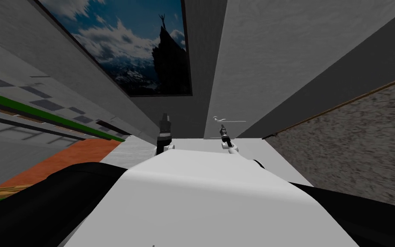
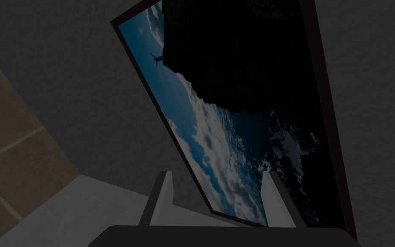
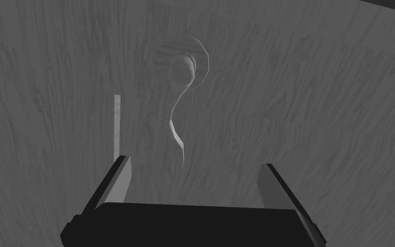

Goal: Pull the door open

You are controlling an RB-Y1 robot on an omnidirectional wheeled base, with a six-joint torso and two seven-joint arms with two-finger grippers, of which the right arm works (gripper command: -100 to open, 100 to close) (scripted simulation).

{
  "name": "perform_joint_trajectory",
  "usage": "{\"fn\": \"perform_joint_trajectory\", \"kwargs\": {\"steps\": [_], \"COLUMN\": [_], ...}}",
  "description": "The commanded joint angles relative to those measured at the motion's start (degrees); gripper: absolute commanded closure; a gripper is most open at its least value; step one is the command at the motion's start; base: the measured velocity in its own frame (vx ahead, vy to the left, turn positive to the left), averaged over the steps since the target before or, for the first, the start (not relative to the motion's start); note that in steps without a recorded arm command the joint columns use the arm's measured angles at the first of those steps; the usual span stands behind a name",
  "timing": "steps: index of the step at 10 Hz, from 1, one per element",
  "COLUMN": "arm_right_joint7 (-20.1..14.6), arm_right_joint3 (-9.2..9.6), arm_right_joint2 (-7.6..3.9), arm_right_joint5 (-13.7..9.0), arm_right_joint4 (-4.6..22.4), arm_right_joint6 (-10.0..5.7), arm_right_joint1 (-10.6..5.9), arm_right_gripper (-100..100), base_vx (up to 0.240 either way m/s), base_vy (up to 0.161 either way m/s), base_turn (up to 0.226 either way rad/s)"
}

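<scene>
Hovering right gripper (image 3: 196, 180) before lever handle (image 3: 179, 83) on grey door (image 3: 321, 128).
Holding fingers wide, clear of handle; left gripper (image 2: 220, 199) likewise wide.

A big, pale grey door (image 3: 312, 111) with wood grain is being seen flat ahead. A thin, curved, pale grey lever handle (image 3: 179, 75) is being held on it by a round plate (image 3: 201, 55).

You've got pale grey floor (image 1: 134, 151) underfoot, a narrow strip running straight ahead to the foot of the door (image 1: 273, 55). Along its left edge it butts against an orange patch of floor (image 1: 76, 156). On the right edge it meets a speckled grey surface (image 1: 355, 146) topped by a thin wooden strip (image 1: 346, 103); floor or wall, you can't tell.
</scene>
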Motion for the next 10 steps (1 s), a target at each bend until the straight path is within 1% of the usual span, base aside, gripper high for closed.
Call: {"fn": "perform_joint_trajectory", "kwargs": {"steps": [1,2,3,4,5,8,10], "arm_right_joint7": [-0.3,-0.5,-0.3,-1.3,-1.6,-3.9,-5.4], "arm_right_joint3": [0.01,0.03,0.00,-0.55,-0.73,-2.01,-2.85], "arm_right_joint2": [-0.24,-0.44,-0.28,-1.69,-2.13,-5.30,-7.41], "arm_right_joint5": [-0.1,-0.2,-0.1,-0.6,-0.7,-1.7,-2.4], "arm_right_joint4": [2.3,3.9,3.1,3.8,4.0,5.4,6.3], "arm_right_joint6": [-0.08,-0.15,-0.25,-1.13,-1.43,-3.63,-5.10], "arm_right_joint1": [-1.01,-1.74,-1.45,-0.67,-0.41,1.47,2.71], "arm_right_gripper": [-100,-100,-100,-100,-100,-100,-100], "base_vx": [0.011,0.015,0.007,0.099,0.158,0.204,0.214], "base_vy": [-0.093,-0.095,-0.045,0.032,0.061,0.082,0.045], "base_turn": [0.178,0.139,0.030,0.151,0.157,0.166,0.165]}}
